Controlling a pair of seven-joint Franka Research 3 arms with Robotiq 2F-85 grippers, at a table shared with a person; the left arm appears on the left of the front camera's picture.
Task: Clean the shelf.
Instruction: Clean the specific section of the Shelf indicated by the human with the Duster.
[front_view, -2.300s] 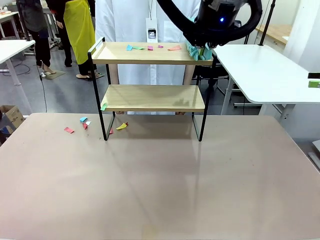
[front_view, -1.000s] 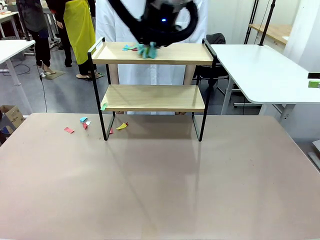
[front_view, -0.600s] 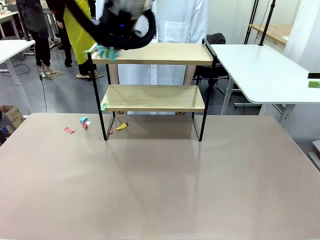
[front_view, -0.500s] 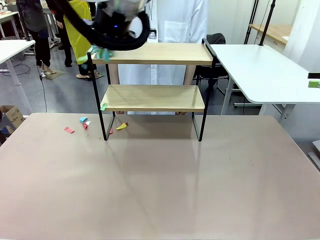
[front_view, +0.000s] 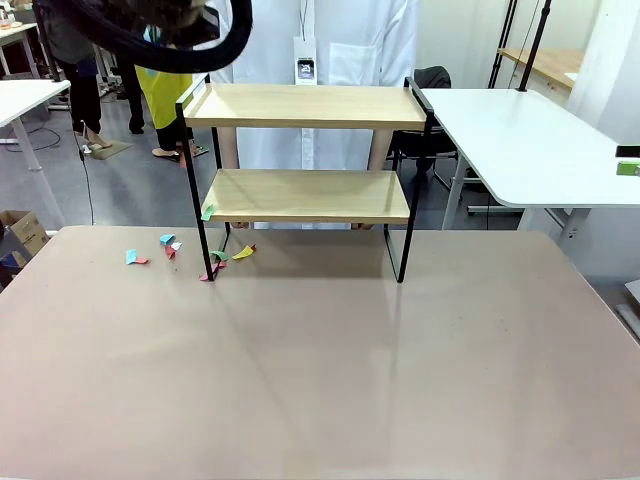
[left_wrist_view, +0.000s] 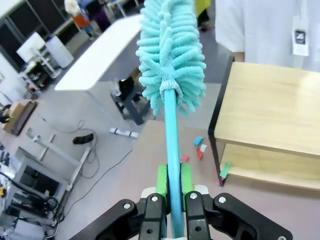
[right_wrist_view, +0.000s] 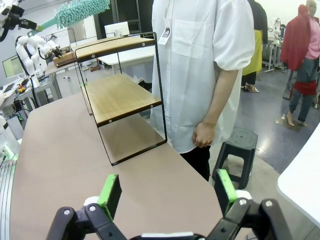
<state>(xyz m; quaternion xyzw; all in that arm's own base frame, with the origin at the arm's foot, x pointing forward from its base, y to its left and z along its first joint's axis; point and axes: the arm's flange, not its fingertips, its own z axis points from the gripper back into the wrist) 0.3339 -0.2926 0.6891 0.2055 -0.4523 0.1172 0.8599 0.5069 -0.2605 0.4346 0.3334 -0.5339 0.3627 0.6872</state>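
The two-tier shelf of light wooden boards in a thin black frame (front_view: 305, 105) is set at the far side of the beige table (front_view: 320, 380), with coloured paper scraps (front_view: 168, 240) strewn by its left foot. A turquoise fluffy duster (left_wrist_view: 170, 55) is clamped by its handle in the left gripper (left_wrist_view: 171, 180), off the shelf's left end. The right gripper (right_wrist_view: 165, 192) is spread wide, nothing held.

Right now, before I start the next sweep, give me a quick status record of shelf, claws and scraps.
left claw: shut on the duster handle, head beyond the shelf left end
right claw: open, nothing in it
top board: bare wood
lower board: green scrap at its left edge
table: coloured paper scraps near the shelf's left foot
person: standing behind shelf
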